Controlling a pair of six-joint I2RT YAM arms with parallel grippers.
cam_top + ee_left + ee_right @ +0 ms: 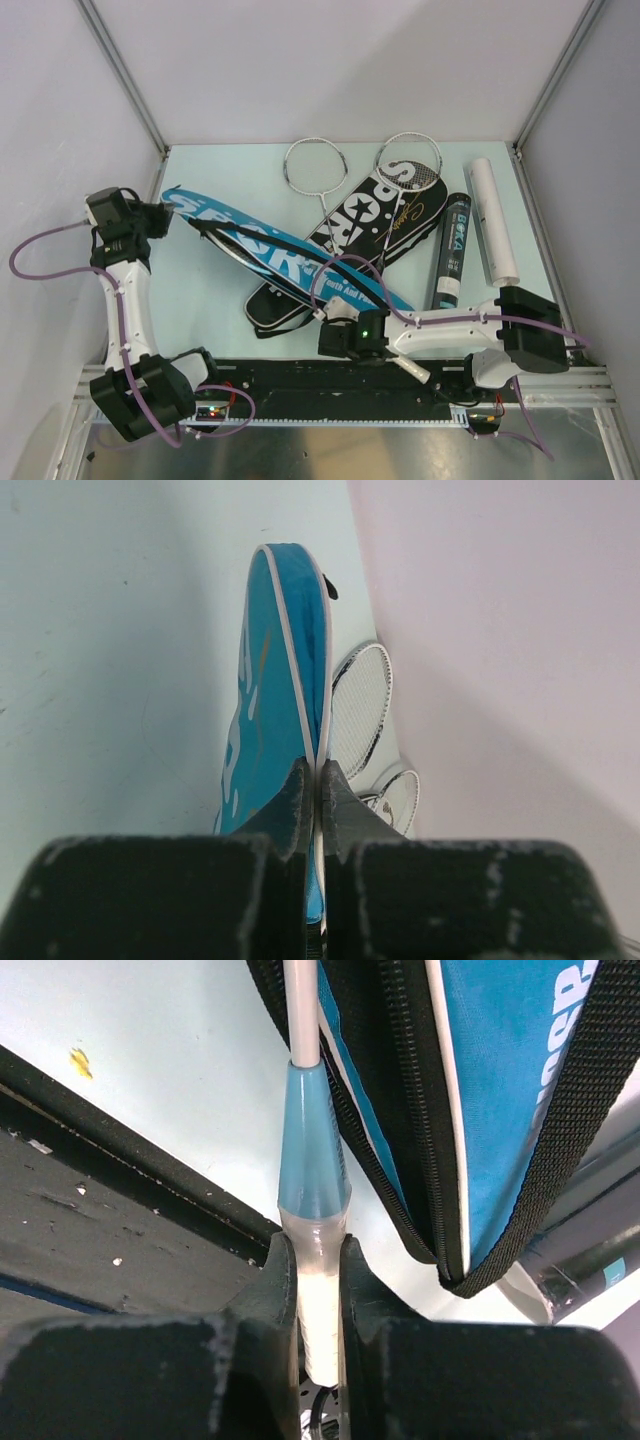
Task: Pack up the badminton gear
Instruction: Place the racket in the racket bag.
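Blue racket bag (265, 250) lies diagonally mid-table over the black bag (372, 215). Up close, the left gripper (318, 788) pinches its white-piped edge, and the right gripper (318, 1282) clamps a racket's white handle (318, 1322) beside the open zip.

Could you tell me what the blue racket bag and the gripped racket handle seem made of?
Blue zippered racket bag: smooth, glossy synthetic fabric, probably; woven black zipper tape edges it. White racket handle: looks like a film-wrapped grip under a translucent blue plastic cone.
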